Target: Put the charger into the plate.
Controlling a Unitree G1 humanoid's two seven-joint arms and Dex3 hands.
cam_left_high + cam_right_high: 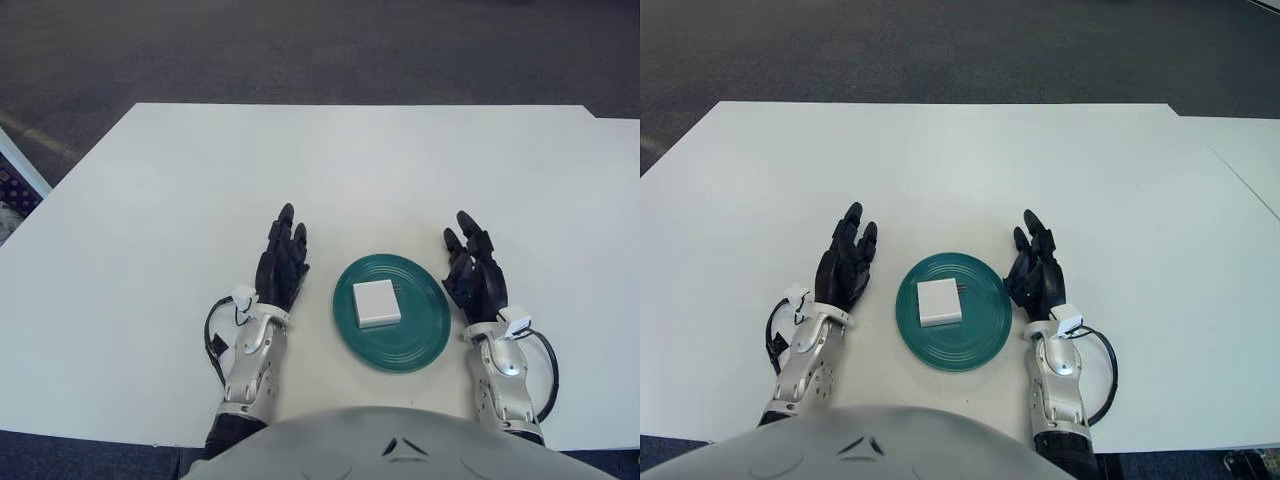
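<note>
Left robot hand [281,268] sits just beside the green plate [420,345] on its left, fingers stretched out and holding nothing; the right robot hand [474,278] shows just right of the plate, equally extended and empty. Squarely inside the plate lies the white charger [376,302], flat near the centre and clear of the rim, so the placement looks done. What remains, as I judge it, is to keep both hands low on the white tabletop [320,160] and away from the plate edge, so nothing gets nudged
</note>
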